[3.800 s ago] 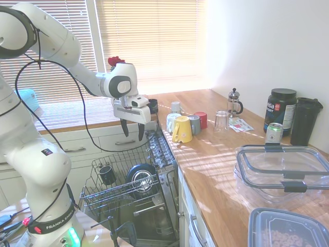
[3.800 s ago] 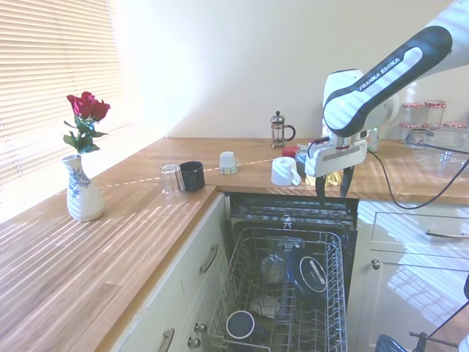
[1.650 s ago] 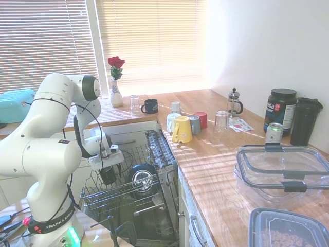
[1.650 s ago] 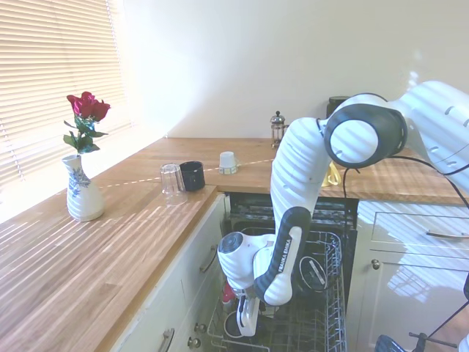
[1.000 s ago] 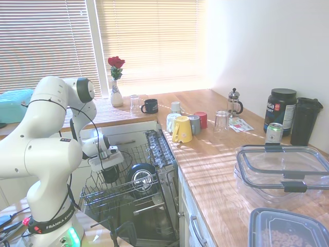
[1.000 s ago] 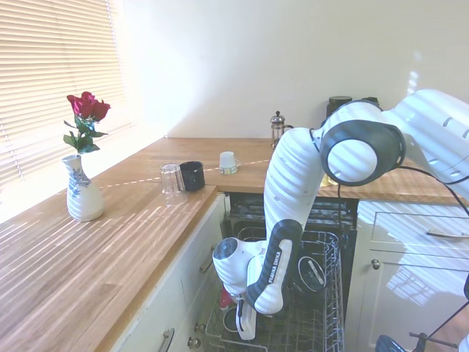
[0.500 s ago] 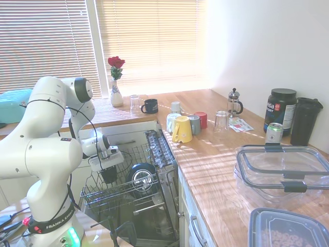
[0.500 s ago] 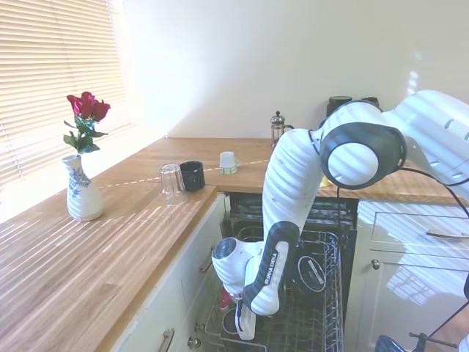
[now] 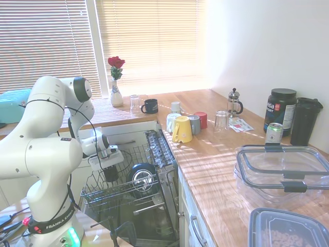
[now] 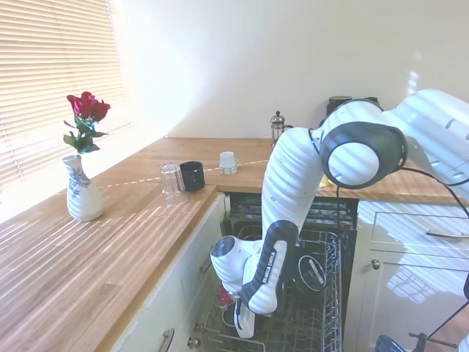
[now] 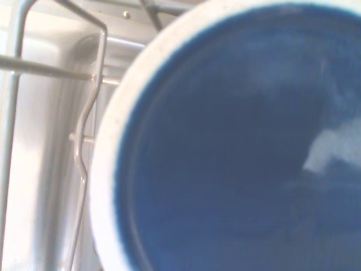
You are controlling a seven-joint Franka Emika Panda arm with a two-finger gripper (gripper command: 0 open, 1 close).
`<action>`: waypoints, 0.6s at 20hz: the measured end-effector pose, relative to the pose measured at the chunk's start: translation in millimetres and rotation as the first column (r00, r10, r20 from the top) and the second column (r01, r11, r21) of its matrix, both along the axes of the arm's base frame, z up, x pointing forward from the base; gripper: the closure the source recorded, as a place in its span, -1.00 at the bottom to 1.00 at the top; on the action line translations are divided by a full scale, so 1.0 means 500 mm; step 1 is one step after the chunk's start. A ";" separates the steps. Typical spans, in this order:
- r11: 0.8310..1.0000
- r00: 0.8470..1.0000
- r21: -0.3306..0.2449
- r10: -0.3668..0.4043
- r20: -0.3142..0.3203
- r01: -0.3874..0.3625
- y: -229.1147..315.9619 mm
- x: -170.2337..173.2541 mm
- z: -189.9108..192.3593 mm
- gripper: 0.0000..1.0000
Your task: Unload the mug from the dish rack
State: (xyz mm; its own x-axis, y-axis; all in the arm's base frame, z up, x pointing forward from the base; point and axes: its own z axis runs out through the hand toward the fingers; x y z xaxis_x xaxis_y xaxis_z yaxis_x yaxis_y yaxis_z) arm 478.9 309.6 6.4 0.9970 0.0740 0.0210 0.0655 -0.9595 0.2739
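Gripper (image 9: 110, 171) sat down in the dish rack (image 9: 128, 191) at the mug (image 9: 111, 174); finger state unclear. Lift-out and placing remained.

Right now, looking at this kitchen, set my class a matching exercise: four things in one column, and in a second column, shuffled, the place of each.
Things:
1. mug
2. rose vase
3. yellow mug
4. French press

Places:
A. on the counter by the window blinds
B. in the dish rack, under the gripper
C. near the wall, beside an upturned clear glass
D. among the cluster of cups at the counter edge above the rack

Pairs: 1-B, 2-A, 3-D, 4-C
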 end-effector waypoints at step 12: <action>1.000 0.998 0.010 -0.019 0.056 0.018 0.008 0.019 0.182 1.00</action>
